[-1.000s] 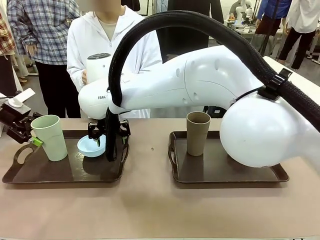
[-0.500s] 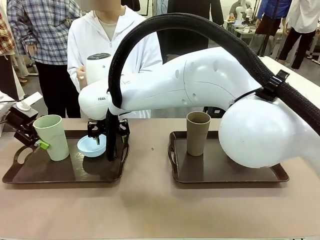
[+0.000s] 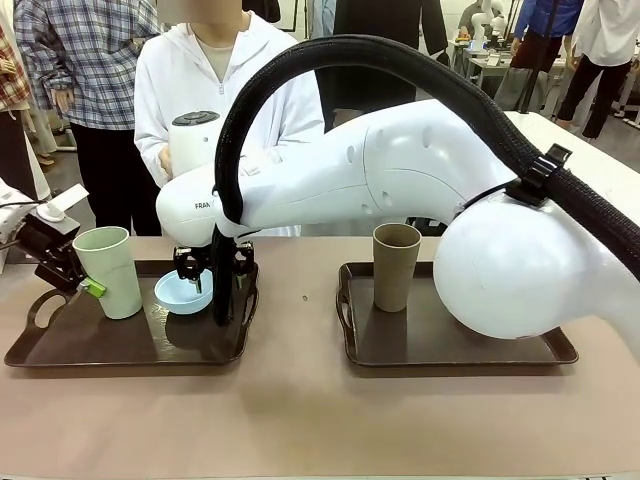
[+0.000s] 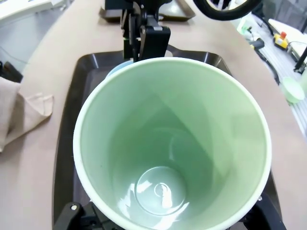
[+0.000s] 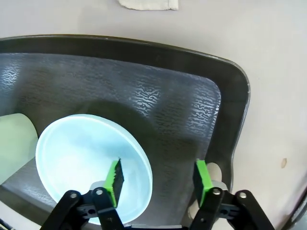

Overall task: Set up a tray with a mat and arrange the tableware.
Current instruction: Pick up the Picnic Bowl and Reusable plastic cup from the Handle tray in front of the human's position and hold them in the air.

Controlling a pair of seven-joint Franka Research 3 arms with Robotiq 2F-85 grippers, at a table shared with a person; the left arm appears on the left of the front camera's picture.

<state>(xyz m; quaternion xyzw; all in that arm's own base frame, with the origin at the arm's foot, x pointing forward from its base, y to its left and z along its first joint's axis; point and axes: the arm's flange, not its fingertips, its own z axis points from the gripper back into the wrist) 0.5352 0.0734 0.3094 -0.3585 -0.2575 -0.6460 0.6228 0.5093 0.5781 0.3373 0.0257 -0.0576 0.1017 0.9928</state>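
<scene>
Tableware in a dark brown tray (image 5: 168,96): left gripper (image 3: 90,288) pinches the tall pale green tapered cup (image 4: 168,143); right gripper (image 5: 158,165), spread, straddles the light blue round bowl's (image 5: 81,153) rim. Close squarely, lift level.

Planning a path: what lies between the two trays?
Front view: bare table between left tray and right tray, except one small dark speck.

There are two dark brown rectangular plastic trays with handles, a left tray (image 3: 60,352) and a right tray (image 3: 450,352). Two tall tapered cups show, one pale green cup (image 3: 108,270) and one tan-brown cup (image 3: 396,265). There is one small round light blue bowl (image 3: 180,292) and one beige cloth (image 4: 19,115).
</scene>
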